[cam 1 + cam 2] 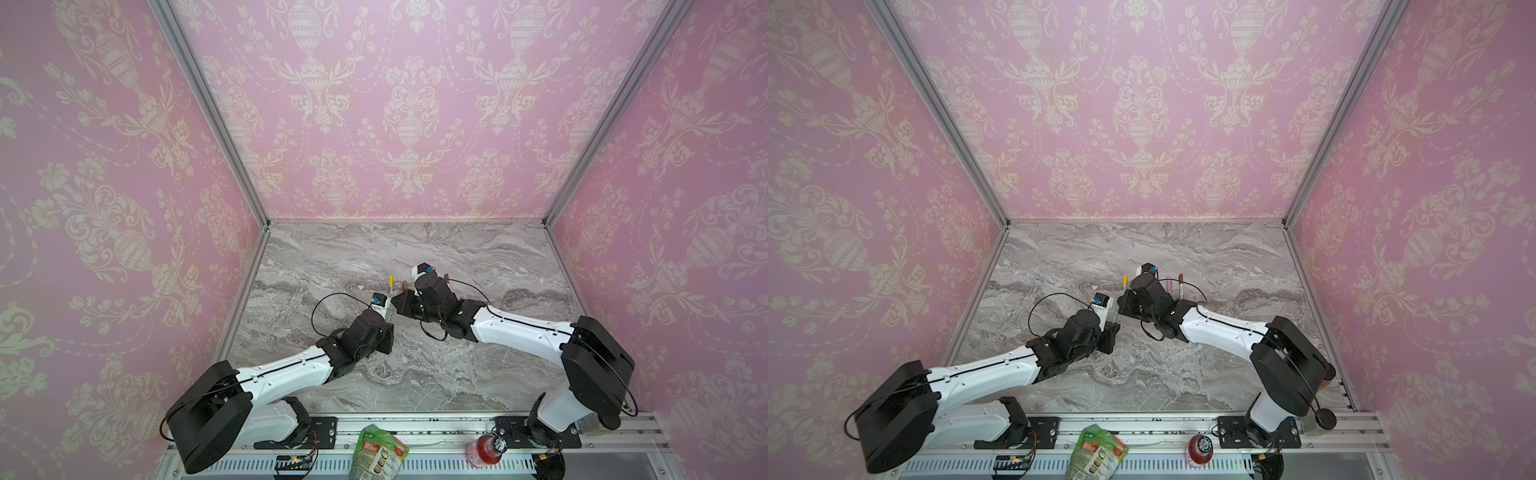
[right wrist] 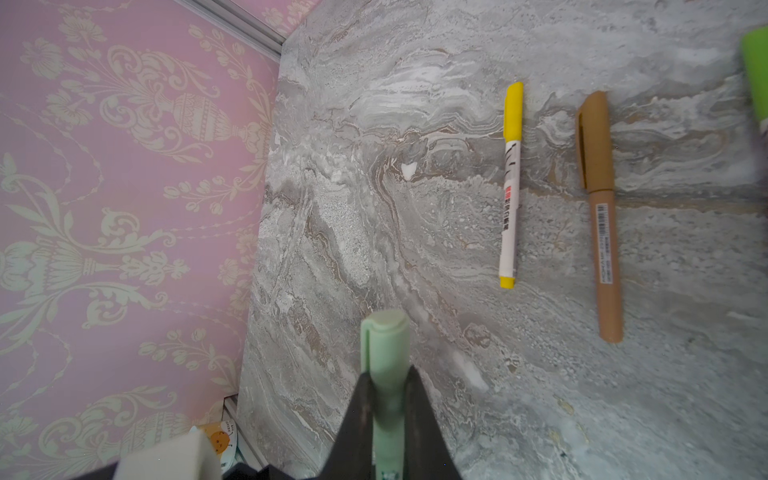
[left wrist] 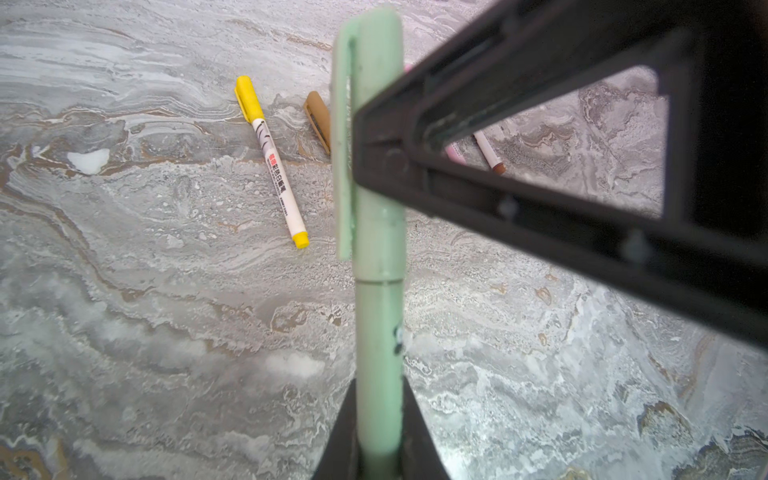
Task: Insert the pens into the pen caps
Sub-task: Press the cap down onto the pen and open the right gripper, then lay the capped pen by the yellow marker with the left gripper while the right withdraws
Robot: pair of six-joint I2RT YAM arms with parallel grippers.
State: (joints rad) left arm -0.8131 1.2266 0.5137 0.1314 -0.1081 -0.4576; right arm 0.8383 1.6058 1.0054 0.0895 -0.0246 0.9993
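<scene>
My left gripper is shut on the barrel of a pale green pen, which it holds above the marble table. A pale green pen cap sits on the pen's far end, meeting the barrel at a thin seam. My right gripper is shut on that cap. In both top views the two grippers meet mid-table. On the table beyond lie a capped yellow pen, a capped tan pen, a pink pen and a brown-capped pen.
A lime green piece shows at the edge of the right wrist view. A green snack pouch and a red bottle rest on the front rail. Pink patterned walls close in the table's left, back and right sides.
</scene>
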